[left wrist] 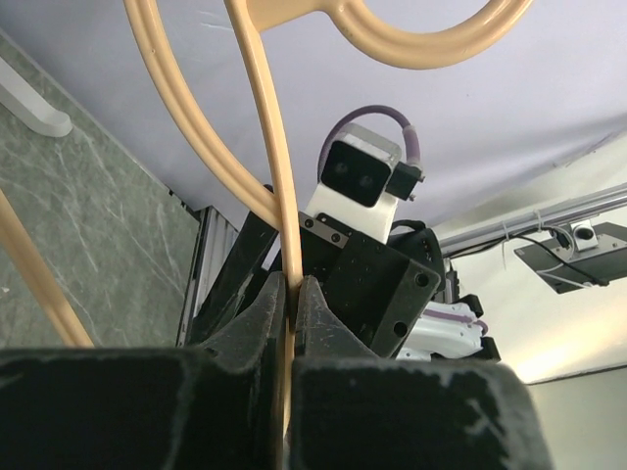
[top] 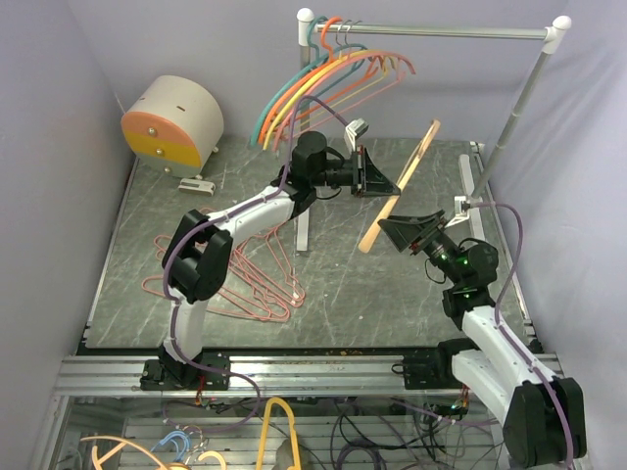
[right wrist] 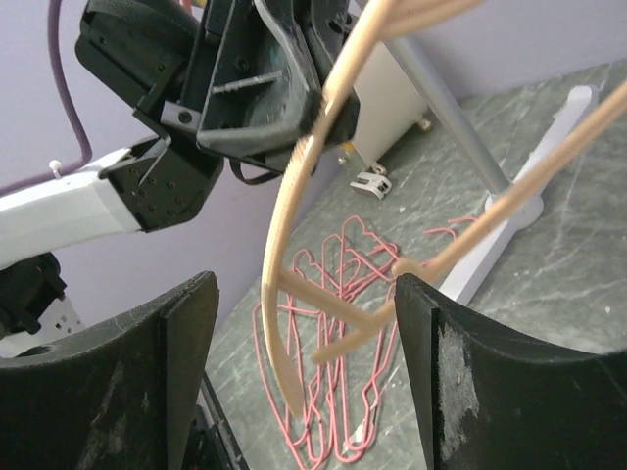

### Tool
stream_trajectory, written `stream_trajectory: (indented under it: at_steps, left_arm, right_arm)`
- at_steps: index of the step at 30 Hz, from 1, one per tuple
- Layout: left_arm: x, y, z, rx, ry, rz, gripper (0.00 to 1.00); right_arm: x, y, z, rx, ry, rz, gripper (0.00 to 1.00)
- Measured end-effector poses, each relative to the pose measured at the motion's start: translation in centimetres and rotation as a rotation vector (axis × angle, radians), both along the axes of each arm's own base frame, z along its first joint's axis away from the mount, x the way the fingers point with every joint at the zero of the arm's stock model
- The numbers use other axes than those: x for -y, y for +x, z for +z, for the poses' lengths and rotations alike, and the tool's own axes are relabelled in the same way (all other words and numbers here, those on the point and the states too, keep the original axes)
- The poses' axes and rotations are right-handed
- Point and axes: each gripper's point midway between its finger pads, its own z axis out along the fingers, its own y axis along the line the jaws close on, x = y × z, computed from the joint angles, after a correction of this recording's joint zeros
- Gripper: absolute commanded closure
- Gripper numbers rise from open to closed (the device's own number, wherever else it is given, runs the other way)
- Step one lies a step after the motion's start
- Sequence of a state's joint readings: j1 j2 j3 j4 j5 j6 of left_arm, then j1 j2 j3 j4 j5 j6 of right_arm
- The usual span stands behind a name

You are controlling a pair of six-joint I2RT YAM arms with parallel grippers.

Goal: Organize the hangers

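— So, how far along?
— Partway, I'd say. Plastic hangers [top: 323, 83] hang on the rail [top: 441, 32]; pink wire hangers [top: 257, 282] lie on the table [top: 392, 304].
— Grippers?
— Left gripper [top: 384, 182] clamps the peach hanger [top: 416, 157] in mid-air; right gripper [top: 392, 227] gapes around it.

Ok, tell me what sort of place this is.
Probably a lab test booth, not a home: plain walls box in a tabletop, with a small clothes rail and hangers staged as props.
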State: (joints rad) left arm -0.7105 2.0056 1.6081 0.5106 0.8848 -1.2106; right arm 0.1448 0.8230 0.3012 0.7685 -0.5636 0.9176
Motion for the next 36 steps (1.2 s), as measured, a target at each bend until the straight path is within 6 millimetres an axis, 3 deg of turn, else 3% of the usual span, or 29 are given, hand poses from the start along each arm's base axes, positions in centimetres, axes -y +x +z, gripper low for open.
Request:
stream_trajectory:
  at_steps: [4, 7, 14, 17, 20, 24, 28, 31, 36]
  left_arm:
    - [0.3, -0.5, -0.1, 0.007, 0.001, -0.01, 0.93]
    - [0.5, -0.8, -0.2, 0.015, 0.005, -0.016, 0.93]
    - [1.0, -1.4, -0.4, 0.02, 0.008, -0.028, 0.93]
    - [0.9, -1.4, -0.4, 0.015, 0.007, -0.032, 0.9]
    - [0.9, -1.6, -0.2, 0.031, 0.015, -0.044, 0.58]
    - [1.3, -1.5, 0.7, 0.115, 0.055, -0.045, 0.31]
    - [1.0, -0.4, 1.9, 0.259, 0.145, 0.044, 0.2]
    - [0.3, 0.4, 3.4, 0.407, 0.235, 0.15, 0.18]
    - [-1.5, -1.6, 7.6, 0.703, 0.334, 0.24, 0.23]
  right_arm:
    - [-0.2, 0.5, 0.8, 0.025, 0.009, 0.01, 0.33]
    - [-0.5, 0.7, 1.0, 0.035, 0.013, 0.02, 0.43]
    - [-2.0, 1.1, 0.9, 0.028, 0.016, 0.078, 1.0]
    - [-2.4, 1.1, 1.4, 0.037, 0.019, 0.092, 1.0]
    - [-2.3, 1.0, 1.5, 0.032, 0.01, 0.085, 1.0]
    - [-2.0, 0.3, 1.8, 0.019, -0.027, 0.065, 1.0]
    - [-1.4, -0.4, 2.9, 0.008, -0.085, 0.035, 1.0]
    - [-1.2, -0.9, 3.6, -0.007, -0.122, 0.028, 1.0]
    - [-1.5, -0.4, 3.0, -0.123, -0.175, 0.053, 1.0]
